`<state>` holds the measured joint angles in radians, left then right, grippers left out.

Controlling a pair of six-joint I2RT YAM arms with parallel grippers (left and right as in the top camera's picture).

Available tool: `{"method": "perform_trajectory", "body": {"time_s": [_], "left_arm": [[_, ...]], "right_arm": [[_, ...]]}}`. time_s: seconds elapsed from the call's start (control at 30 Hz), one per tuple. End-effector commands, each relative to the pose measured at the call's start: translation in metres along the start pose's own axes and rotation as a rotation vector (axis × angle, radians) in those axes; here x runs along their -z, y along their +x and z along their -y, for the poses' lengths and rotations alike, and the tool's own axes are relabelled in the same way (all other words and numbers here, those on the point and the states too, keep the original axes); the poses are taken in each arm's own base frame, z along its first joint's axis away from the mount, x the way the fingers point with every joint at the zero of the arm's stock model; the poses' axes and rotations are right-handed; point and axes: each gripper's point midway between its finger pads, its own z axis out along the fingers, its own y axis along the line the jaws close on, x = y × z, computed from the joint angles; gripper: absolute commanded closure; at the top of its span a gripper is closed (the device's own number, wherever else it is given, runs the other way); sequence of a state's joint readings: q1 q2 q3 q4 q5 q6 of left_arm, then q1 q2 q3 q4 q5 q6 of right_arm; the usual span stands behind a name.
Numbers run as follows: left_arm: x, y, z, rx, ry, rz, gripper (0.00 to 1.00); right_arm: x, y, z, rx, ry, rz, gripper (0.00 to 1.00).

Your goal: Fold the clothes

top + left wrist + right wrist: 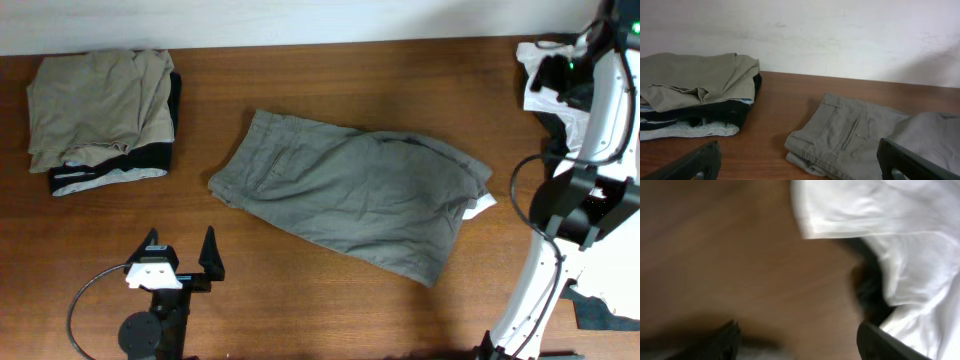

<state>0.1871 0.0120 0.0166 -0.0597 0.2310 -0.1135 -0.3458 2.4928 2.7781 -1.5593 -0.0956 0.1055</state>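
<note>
Lying flat across the middle of the overhead frame, the shorts [350,190] look soft, light and limp; thin cotton like that will sag and crease wherever it is lifted, and I would expect it to drag on the table [300,70] rather than slide; the waistband at their left end and the leg hems toward the right look the firmest places to pinch, at a corner where a finger can get under. A stack [100,115] of folded clothes sits at the upper left; a white shirt [900,240] lies crumpled at the upper right, just as floppy, best taken by a hem or a fold. The left gripper [181,240] waits at the lower left, fingers spread wide, holding and touching nothing, well apart from the shorts; the right gripper [797,330] hangs by the shirt with its fingers wide apart; its wrist view is blurred, but nothing shows between them, and I cannot tell whether a finger brushes the cloth.
</note>
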Motion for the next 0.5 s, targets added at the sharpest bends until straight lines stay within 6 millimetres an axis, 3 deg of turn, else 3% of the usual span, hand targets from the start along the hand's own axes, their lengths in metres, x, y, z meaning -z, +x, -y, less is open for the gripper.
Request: {"method": "perform_trajectory", "body": {"time_s": [0.0, 0.2, 0.33, 0.47], "left_arm": [[0.0, 0.002, -0.002, -0.009, -0.012, -0.001, 0.01], [0.0, -0.012, 0.006, -0.023, 0.032, 0.055, 0.01], [0.011, -0.057, 0.04, -0.095, 0.211, 0.236, 0.01], [0.018, -0.091, 0.05, -0.107, 0.24, 0.258, 0.01]], "right_arm": [[0.074, 0.019, -0.088, 0.09, -0.165, 0.07, 0.23], [0.115, 0.048, -0.161, 0.187, -0.199, 0.131, 0.21], [0.143, 0.071, -0.2, 0.26, -0.25, 0.159, 0.18], [0.167, 0.107, -0.228, 0.325, -0.24, 0.162, 0.08]]}}
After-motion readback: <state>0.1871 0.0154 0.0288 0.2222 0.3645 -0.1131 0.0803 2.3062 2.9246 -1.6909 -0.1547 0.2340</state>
